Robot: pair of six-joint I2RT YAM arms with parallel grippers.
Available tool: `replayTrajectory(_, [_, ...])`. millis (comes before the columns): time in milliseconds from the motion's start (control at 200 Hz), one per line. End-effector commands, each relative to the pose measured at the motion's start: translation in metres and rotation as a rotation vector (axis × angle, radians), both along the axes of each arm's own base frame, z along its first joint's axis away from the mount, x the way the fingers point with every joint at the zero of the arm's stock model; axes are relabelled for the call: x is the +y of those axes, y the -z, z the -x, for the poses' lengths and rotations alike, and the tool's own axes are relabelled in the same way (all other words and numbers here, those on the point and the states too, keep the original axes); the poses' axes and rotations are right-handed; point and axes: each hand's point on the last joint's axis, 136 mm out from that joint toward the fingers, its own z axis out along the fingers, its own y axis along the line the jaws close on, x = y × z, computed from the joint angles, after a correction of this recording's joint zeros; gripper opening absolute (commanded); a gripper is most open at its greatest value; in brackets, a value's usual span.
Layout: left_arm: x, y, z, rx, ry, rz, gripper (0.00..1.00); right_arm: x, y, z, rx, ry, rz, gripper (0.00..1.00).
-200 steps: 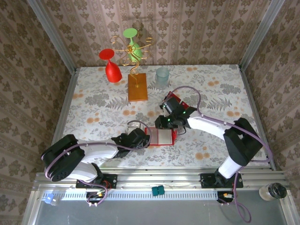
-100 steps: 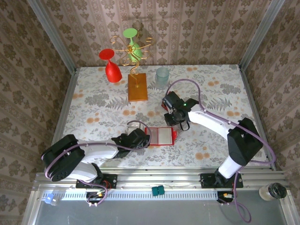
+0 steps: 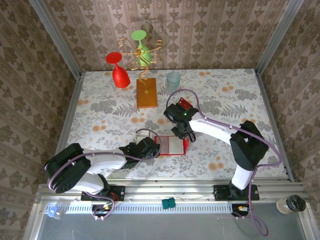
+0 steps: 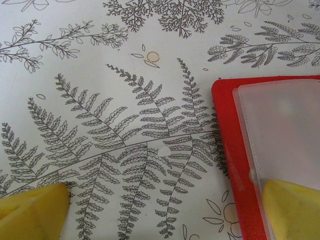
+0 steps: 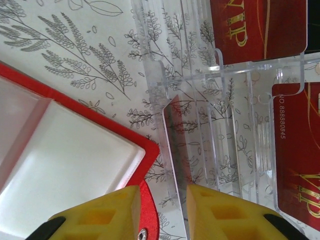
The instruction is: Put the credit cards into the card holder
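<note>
Left gripper [image 4: 165, 212]: wide open, empty, one finger over holder [image 4: 225, 140]. Right gripper [image 5: 162, 210]: partly open, closing, still empty. Likely risk: card catches holder rim, twists loose.

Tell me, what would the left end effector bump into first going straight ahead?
Likely the card holder: one fingertip hangs over its clear pocket, the other over the table. Depth unclear.
</note>
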Motion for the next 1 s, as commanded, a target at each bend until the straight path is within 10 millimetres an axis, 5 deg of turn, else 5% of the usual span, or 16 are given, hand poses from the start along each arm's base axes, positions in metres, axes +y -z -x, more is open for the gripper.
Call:
replayTrajectory(0, [0.003, 0.010, 0.008, 0.030, 0.001, -0.001, 1.00, -0.007, 0.002, -0.002, -0.001, -0.018, 0.085, 0.31])
replayTrajectory(650, [0.004, 0.009, 0.007, 0.027, -0.004, 0.002, 1.00, -0.010, 0.014, -0.003, 0.014, -0.050, 0.143, 0.01])
replayTrajectory(995, [0.011, 0.009, 0.009, 0.021, -0.025, -0.005, 1.00, -0.001, -0.027, -0.009, -0.100, -0.071, 0.088, 0.00])
